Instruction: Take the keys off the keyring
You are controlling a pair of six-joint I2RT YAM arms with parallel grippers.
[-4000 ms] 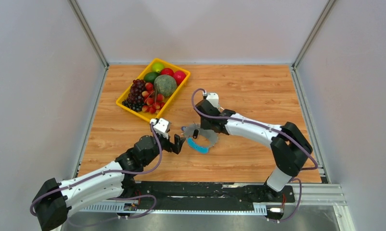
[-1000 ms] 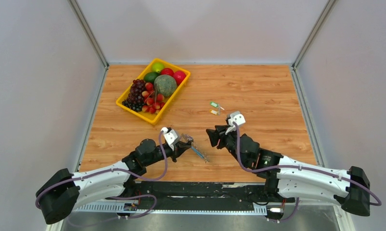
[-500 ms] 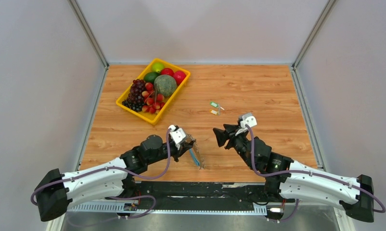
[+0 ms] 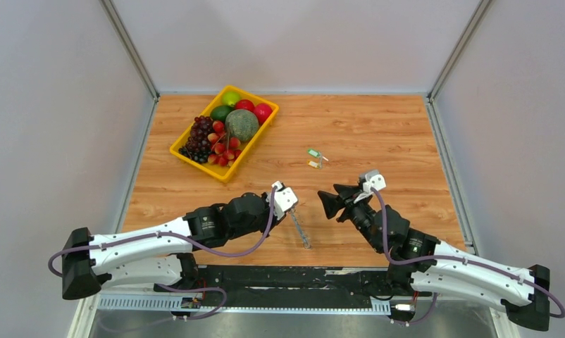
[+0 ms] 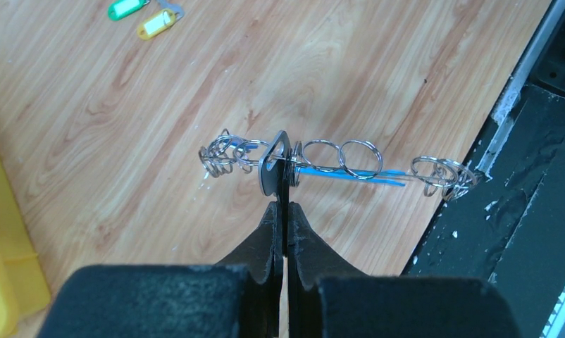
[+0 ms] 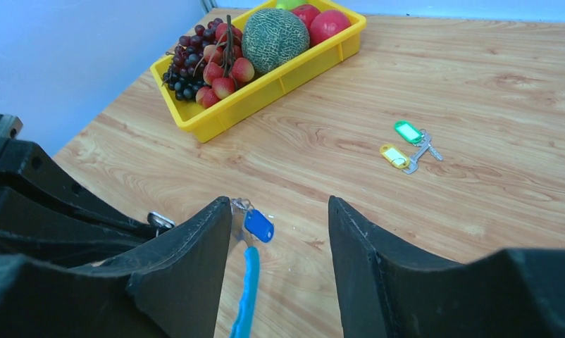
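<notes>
My left gripper [image 4: 292, 205] is shut on the keyring [image 4: 301, 231] and holds it edge-on above the table's near edge. In the left wrist view the keyring [image 5: 336, 158] is a row of silvery coils with a light-blue strip. A black key head [image 5: 268, 171] sits right at my shut left gripper [image 5: 282, 205]. My right gripper [image 4: 325, 203] stands open just right of the ring, touching nothing. Between its fingers, in the right wrist view, hang a blue key [image 6: 258, 225] and the blue strip [image 6: 248, 296]. A green key [image 4: 313, 152] and a yellow key [image 4: 312, 165] lie loose on the table.
A yellow fruit tray [image 4: 208, 163] with grapes, a melon and other fruit stands at the back left. The black base rail [image 5: 533, 176] runs just beyond the ring's near end. The loose green key [image 6: 408, 131] and yellow key [image 6: 394, 155] lie right of the tray.
My left arm has reached rightward with the keyring, which has swung edge-on toward the near edge. My right gripper has drifted right and opened wider.
</notes>
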